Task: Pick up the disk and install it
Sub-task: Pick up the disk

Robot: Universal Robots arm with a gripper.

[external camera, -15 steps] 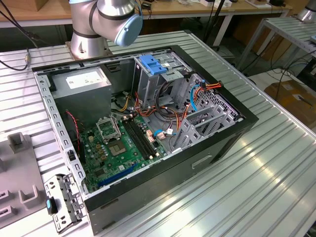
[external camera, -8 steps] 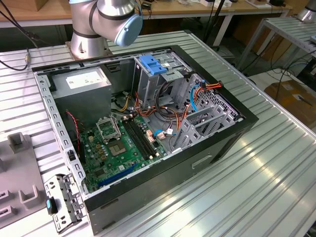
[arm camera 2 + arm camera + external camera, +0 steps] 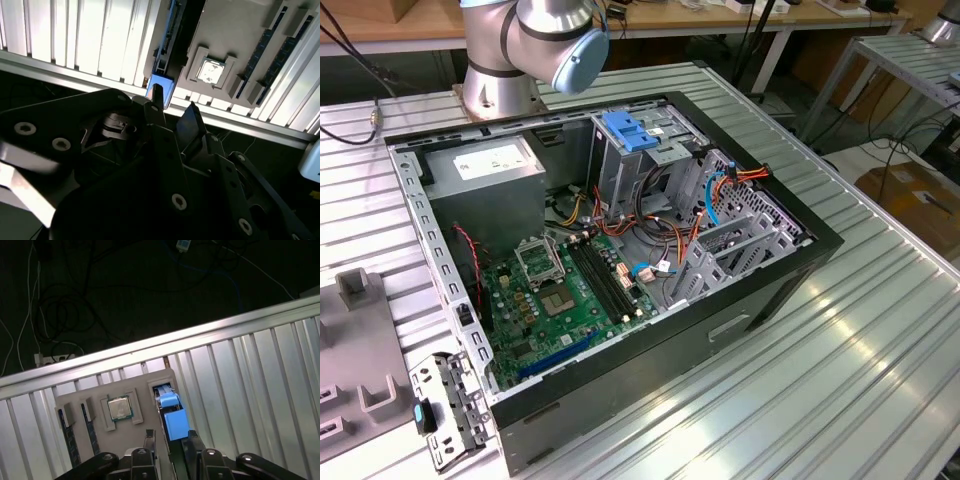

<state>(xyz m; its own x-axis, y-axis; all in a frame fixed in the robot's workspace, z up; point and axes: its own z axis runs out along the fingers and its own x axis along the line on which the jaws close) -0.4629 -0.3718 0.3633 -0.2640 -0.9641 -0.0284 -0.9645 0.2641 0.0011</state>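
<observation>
1. Now, at the exterior view's left, a grey tray lies on the table beside the case. Its slots that show there are empty.
2. Both wrist views show the disk standing on edge in a tray slot near a CPU, so its flat faces can be gripped from above.
3. The claw hovers just over the disk's end with its fingers spread, one to each side, pinching nothing yet.
4. Further right in the exterior view, the case lies open on its side, so the cage can be reached from above.
</observation>
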